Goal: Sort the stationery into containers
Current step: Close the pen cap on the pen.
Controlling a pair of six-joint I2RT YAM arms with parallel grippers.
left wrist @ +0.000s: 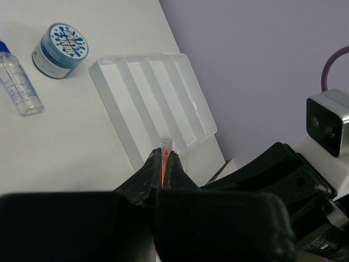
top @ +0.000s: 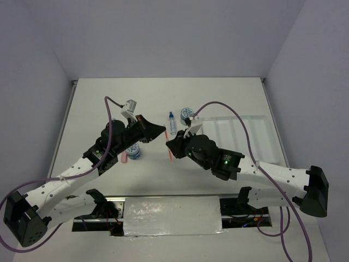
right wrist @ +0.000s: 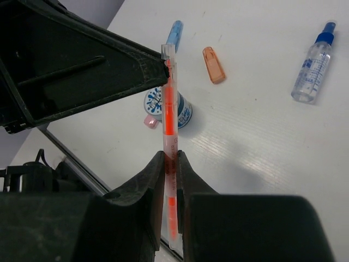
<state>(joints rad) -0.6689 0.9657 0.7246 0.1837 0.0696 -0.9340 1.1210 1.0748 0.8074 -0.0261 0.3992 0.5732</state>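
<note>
Above the table (top: 218, 98), left jaws and right jaws each pinching one orange pen (right wrist: 170, 109)

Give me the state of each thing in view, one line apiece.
orange pen, held off the table by both tools
left tool, shut on the pen's tip
right tool, shut on the pen's barrel
tray, on the table, visible compartments empty
bottle, lying on its side, blue cap on
jar by the tray, standing upright
orange capsule, lying loose on the table
</note>
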